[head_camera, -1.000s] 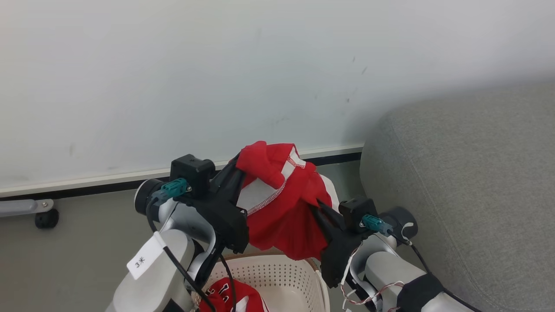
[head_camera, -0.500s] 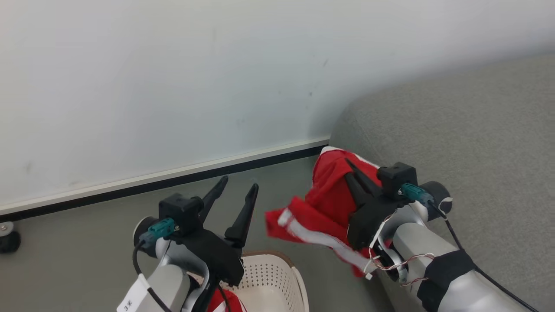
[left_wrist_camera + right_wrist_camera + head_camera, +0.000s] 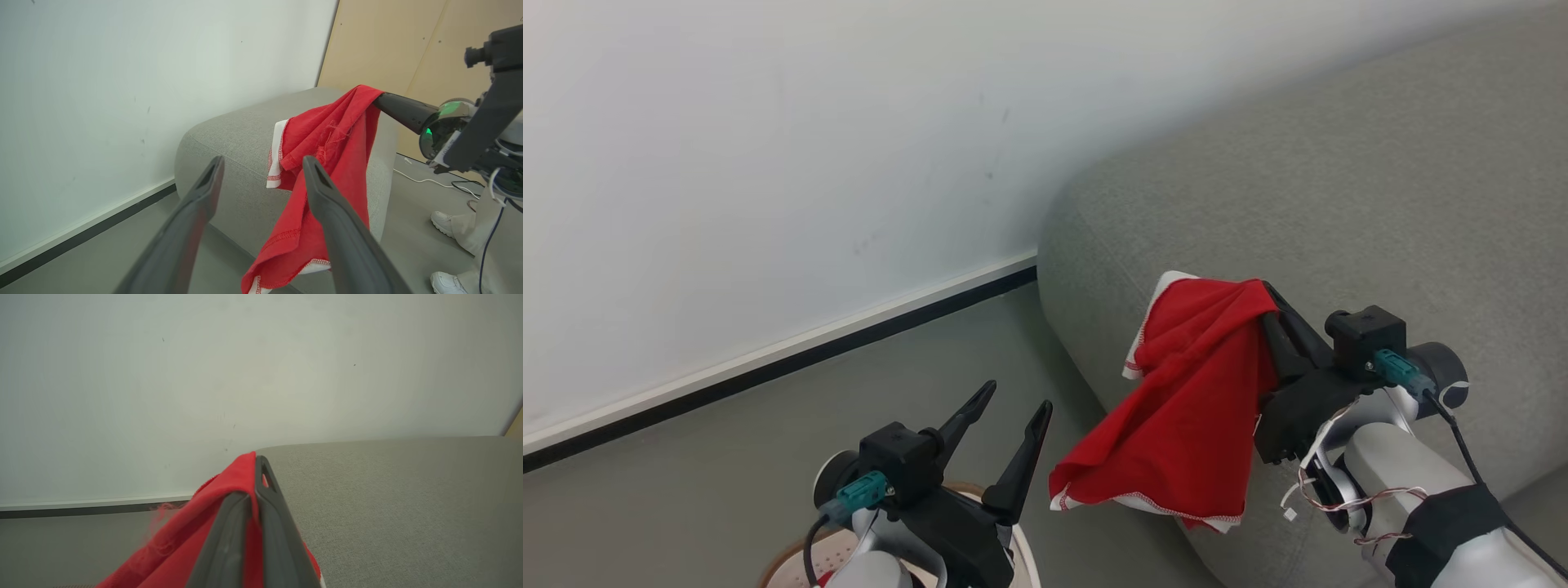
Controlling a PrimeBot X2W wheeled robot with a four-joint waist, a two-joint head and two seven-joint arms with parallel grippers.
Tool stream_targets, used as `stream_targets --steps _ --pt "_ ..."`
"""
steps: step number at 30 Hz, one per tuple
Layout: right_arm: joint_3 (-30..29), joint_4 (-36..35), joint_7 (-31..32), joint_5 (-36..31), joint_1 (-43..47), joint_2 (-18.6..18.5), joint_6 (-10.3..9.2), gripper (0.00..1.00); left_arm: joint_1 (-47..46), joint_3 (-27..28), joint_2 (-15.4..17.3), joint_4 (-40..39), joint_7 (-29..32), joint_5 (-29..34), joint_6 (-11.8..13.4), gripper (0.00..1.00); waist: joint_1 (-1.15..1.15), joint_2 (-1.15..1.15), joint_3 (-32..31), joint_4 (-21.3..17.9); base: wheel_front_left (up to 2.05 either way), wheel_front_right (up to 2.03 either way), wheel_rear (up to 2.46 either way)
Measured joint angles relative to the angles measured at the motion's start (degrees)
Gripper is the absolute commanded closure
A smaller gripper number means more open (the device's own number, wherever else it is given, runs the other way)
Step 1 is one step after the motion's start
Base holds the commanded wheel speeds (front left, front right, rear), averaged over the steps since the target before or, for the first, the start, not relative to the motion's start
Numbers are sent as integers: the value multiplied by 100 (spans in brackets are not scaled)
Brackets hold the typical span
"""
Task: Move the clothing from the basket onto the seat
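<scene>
**Head view, with both wrist views.** The right tool [image 3: 1267, 296] is closed. Its two fingers are pinched together on a fold of the red garment [image 3: 1176, 416], and the right wrist view shows cloth sandwiched between them up to the tips. The left tool [image 3: 1018, 394] stands wide open and holds nothing, at 6 o'clock of the head view, above the rim of the basket [image 3: 778, 567].

The garment hangs from the right tool down and to the left in the head view, in front of the rounded end of the grey sofa [image 3: 1339, 188]. Whether its lower folds brush the sofa's side cannot be told. No part of it rests on the seat top, which lies toward 1 o'clock from the tool.

**Handling.** The cloth reads as thin, light and wholly limp. It drapes in deep folds and keeps no shape of its own, and its white-stitched hem trails below and to the left of the grip. It is probably neither slippery nor fragile, though loose threads near the grip in the left wrist view suggest that it can snag.

A pinch anywhere should carry it. A bunched fold near the middle, or the doubled hem, would likely be the better hold, since less cloth would then dangle. With the present single pinch the long tail may swing and drag against the sofa's edge. Once released, it would likely collapse into a heap wherever it is let go.
</scene>
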Motion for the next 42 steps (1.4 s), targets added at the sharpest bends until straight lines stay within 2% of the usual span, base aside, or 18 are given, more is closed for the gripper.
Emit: stream_targets --steps 11,19,24,27,29,37,42 --pt "-538 -649 -1 -154 445 -417 -57 100 69 -190 -81 -96 -92 111 -35 0 0 0 141 -833 0 0 0" --pt "-892 -834 -1 -236 445 -489 -58 100 52 -216 -63 -70 -100 219 -44 0 0 0 380 -1050 0 0 0" --pt "-1067 -857 -1 -276 37 -664 -52 100 51 -214 -23 -209 -99 266 -7 0 0 0 542 -1057 0 0 0" --pt "-1180 -821 -1 -277 -327 -777 58 100 5 -214 12 -369 -83 323 42 0 0 0 688 -1016 0 0 0" --pt "-1273 -655 -1 -275 -793 -836 202 100 -181 -200 47 -517 -13 363 60 0 0 0 870 -947 0 0 0" --pt "-1674 -135 47 -70 -2160 -978 454 100 -584 -153 137 -894 166 455 110 0 1 0 1418 -619 0 0 0" --pt "-1840 136 57 -26 -2921 -1001 498 100 -656 -81 238 -1165 266 488 166 0 1 1 1789 -347 0 0 0"
